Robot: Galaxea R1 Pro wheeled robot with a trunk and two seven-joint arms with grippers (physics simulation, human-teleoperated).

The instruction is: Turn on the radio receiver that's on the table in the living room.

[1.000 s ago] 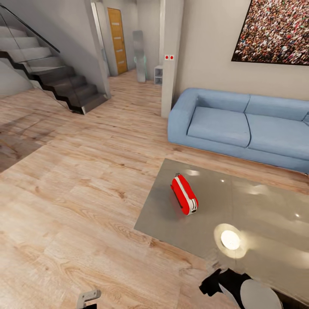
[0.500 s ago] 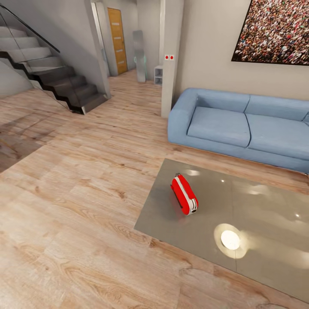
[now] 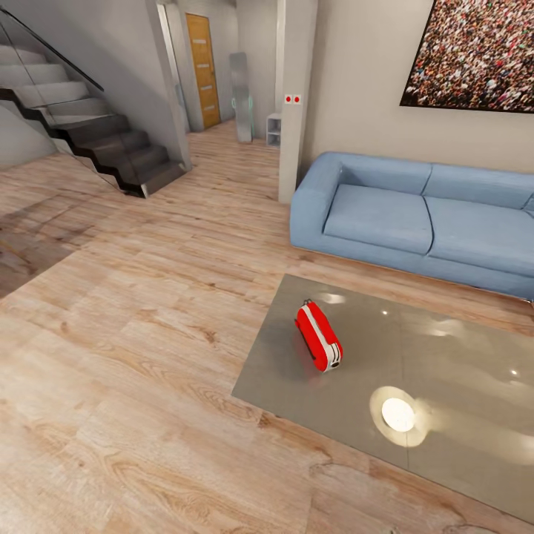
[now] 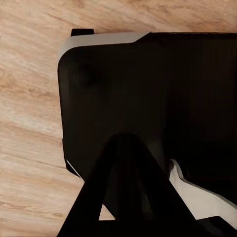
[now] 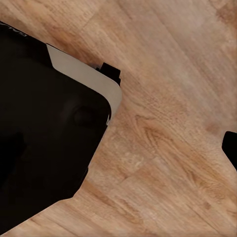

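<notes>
The red radio receiver, with its white side panel, lies on its side on the left part of the grey glossy table in the head view. Nothing touches it. In the left wrist view, the dark fingers of my left gripper overlap my black base above the plank floor, and their gap is lost against it. The right wrist view looks down at the floor beside my base. A dark tip pokes in at that picture's edge.
A light-blue sofa stands behind the table under a crowd picture. Dark stairs rise at the far left, with a pillar and a wooden door beyond. Wood plank floor stretches left of the table.
One second ago both arms showed at the bottom edge of the head view; they have since dropped out of it. The radio and the camera have stayed still.
</notes>
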